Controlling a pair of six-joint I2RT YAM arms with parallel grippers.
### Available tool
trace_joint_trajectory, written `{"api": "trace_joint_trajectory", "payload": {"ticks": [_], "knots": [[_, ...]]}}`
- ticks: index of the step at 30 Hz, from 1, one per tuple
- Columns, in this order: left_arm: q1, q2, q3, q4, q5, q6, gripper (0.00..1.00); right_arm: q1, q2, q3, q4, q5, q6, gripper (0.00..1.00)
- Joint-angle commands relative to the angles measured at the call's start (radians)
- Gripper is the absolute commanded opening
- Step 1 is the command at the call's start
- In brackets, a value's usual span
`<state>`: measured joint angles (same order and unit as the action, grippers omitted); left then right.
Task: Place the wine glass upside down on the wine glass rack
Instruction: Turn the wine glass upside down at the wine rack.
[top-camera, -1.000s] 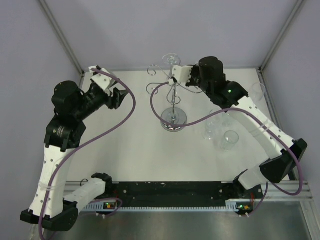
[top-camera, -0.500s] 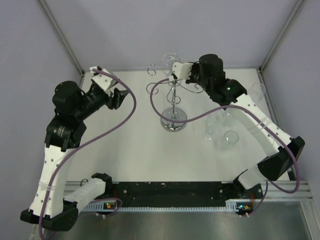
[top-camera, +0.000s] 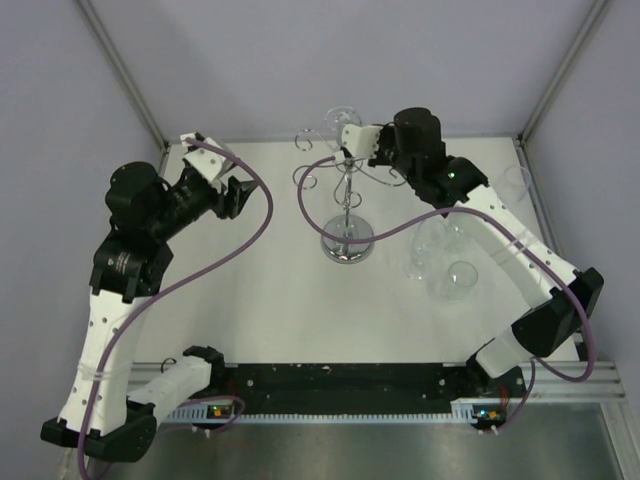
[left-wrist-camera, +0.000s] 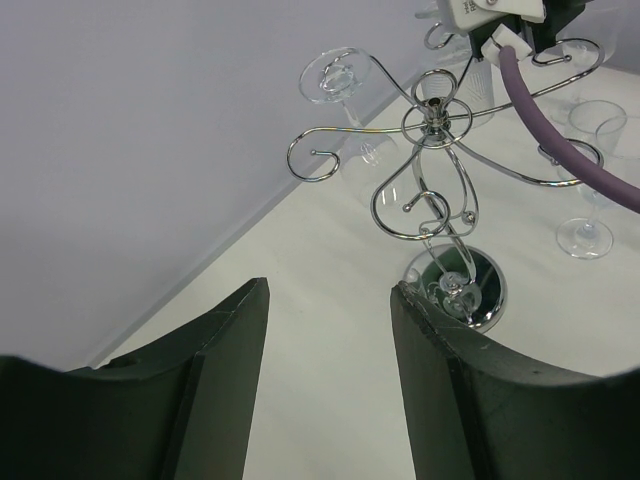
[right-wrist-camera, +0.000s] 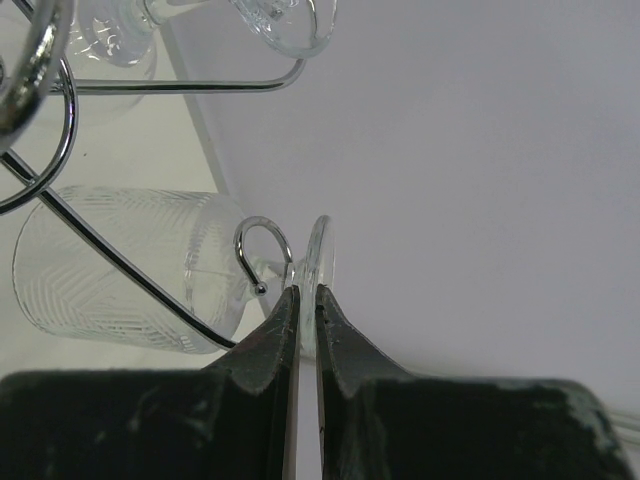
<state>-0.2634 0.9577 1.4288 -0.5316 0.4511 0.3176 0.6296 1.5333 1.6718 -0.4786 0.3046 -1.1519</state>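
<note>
The right fingers (right-wrist-camera: 268, 345) are pinched almost fully together on the thin foot (right-wrist-camera: 320, 245) of the wine glass (right-wrist-camera: 120, 270), seen edge-on between the tips. Its etched bowl lies to the left of them, up among the arms of the wine glass rack (left-wrist-camera: 430, 120). One curled hook (right-wrist-camera: 262, 219) sits just beside the foot, on the bowl side.

The glass looks light, rigid, slick and easily chipped. A grip on the foot's rim is narrow, so it could swing or slip. Holding at the foot leaves the stem free to slide into a scroll. I would keep the squeeze gentle and avoid knocking glass against the chrome wire.

The left fingers (left-wrist-camera: 215, 350) stand about half open with nothing between them. The rack is well ahead of them, and another glass (left-wrist-camera: 335, 78) hangs from it.

Against the frame a second ago, the right wrist has shifted a little leftward and toward the back wall. The left arm and the rack have not moved.
</note>
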Motion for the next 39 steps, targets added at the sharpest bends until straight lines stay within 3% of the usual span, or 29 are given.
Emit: {"api": "trace_joint_trajectory", "payload": {"ticks": [1, 35, 39], "knots": [[-0.004, -0.005, -0.011, 0.024, -0.003, 0.011, 0.57, -0.005, -0.007, 0.062, 0.112, -0.015, 0.006, 0.0], [-0.003, -0.023, -0.025, 0.024, -0.032, 0.02, 0.59, 0.051, -0.01, 0.051, 0.104, -0.002, 0.046, 0.0], [-0.004, -0.028, -0.025, 0.021, -0.037, 0.02, 0.59, 0.051, -0.019, 0.036, 0.1, 0.001, 0.052, 0.05]]}}
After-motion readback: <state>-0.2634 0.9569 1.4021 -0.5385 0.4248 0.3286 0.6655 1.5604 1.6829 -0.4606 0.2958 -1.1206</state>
